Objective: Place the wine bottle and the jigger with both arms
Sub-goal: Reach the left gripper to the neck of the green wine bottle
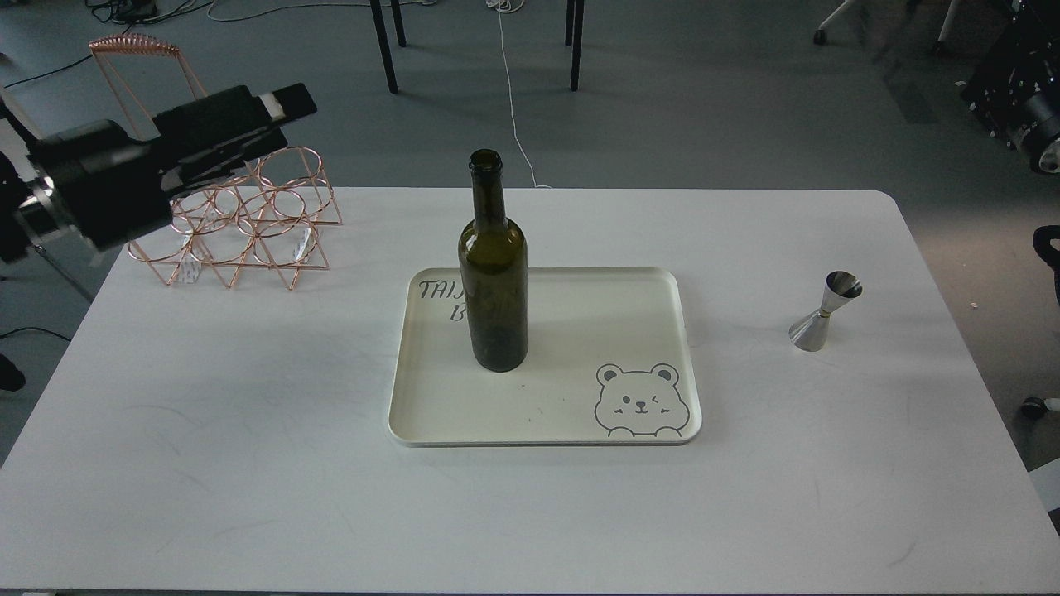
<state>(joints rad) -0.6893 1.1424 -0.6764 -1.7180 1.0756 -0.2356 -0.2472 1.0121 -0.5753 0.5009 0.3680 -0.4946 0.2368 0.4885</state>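
The wine bottle (493, 273) stands upright on the left part of the cream tray (646, 285), well right of and nearer than my left gripper (281, 103); the jigger (825, 312) stands on the white table (248, 463), far right; my fingers hold nothing, their gap I cannot tell, over the copper rack (248, 240); my right gripper is out of sight.

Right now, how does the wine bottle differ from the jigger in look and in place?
The wine bottle is tall, dark olive-green glass; the jigger is small, shiny steel and hourglass-shaped. The bottle stands on the cream tray; the jigger stands on the bare white table, right of the tray. Both are upright and ungripped.
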